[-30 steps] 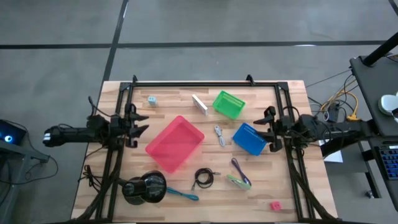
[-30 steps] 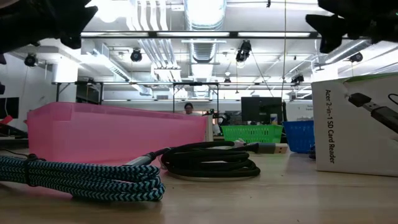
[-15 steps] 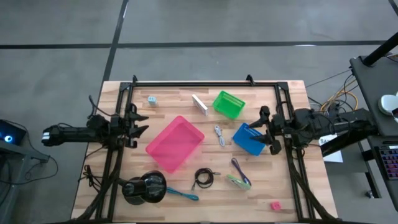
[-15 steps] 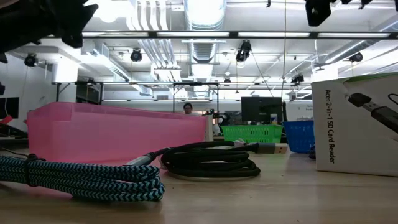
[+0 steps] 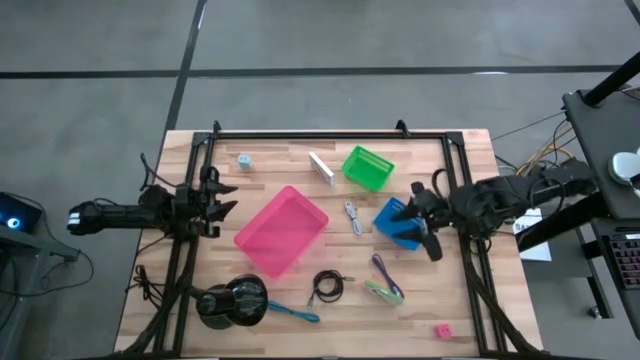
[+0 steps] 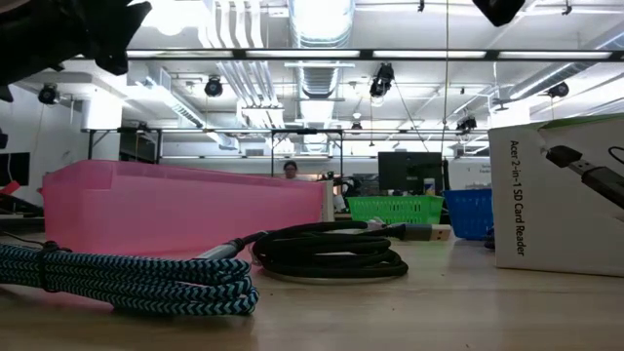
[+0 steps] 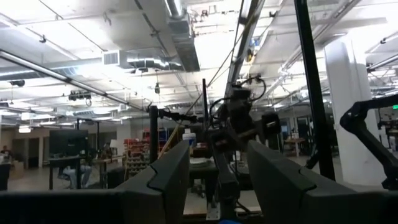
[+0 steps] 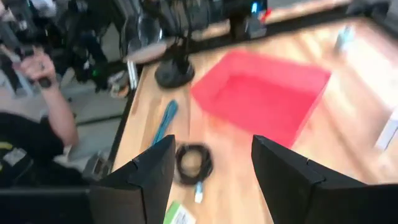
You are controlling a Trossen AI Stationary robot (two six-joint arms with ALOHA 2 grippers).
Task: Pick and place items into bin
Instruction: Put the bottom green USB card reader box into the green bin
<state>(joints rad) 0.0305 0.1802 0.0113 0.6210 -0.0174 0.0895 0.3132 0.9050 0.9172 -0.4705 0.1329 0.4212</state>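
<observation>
High view: right gripper (image 5: 420,222) sits above the blue bin (image 5: 400,224), fingers spread wide, nothing between them. Right wrist view confirms it: both fingers (image 8: 142,179) well apart, gap empty, nothing touched.

Left gripper (image 5: 222,196) waits at the table's left edge, beside the pink bin (image 5: 281,230); its fingers are parted and empty too.

Items relative to the right gripper:
- purple cord (image 5: 381,267) and green packet (image 5: 383,292) lie on the wood just in front of the blue bin, nearest to the gripper
- whitish cord (image 5: 353,216) lies between pink bin and blue bin
- black cord (image 5: 327,286), coiled, near the pink bin's front corner; also seen between the fingers in the right wrist view (image 8: 193,162)
- teal bundled cord (image 5: 293,312) beside the big black round object (image 5: 233,301)
- red block (image 5: 443,330) near the front right corner
- pale stick (image 5: 321,167) beside the green bin (image 5: 367,167)
- light-blue block (image 5: 244,160) at back left, well apart
</observation>
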